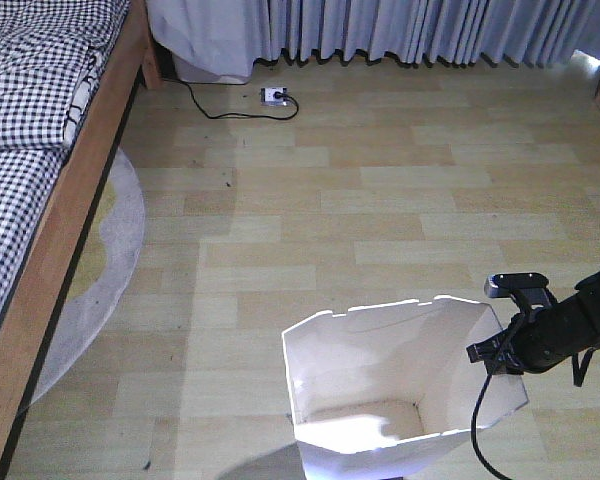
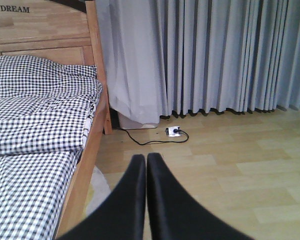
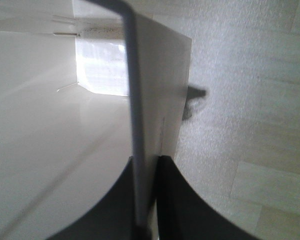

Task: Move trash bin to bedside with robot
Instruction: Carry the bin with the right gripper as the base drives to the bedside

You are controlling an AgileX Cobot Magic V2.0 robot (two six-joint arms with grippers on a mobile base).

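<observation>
The white trash bin [image 1: 400,385] stands on the wood floor at the bottom middle of the front view, its cream inside showing. My right gripper [image 1: 500,352] is shut on the bin's right rim; in the right wrist view its black fingers [image 3: 172,200] pinch the thin wall [image 3: 155,90], one finger inside and one outside. The bed [image 1: 40,150] with checked bedding and a light-brown wooden frame runs along the left. My left gripper [image 2: 146,162] is shut with nothing in it, pointing past the bed frame [image 2: 92,145] toward the curtains.
A round grey rug [image 1: 115,250] pokes out from under the bed. A white power strip [image 1: 273,96] with a black cable lies near the grey curtains [image 1: 400,30] at the far wall. Wood floor lies between bin and bed.
</observation>
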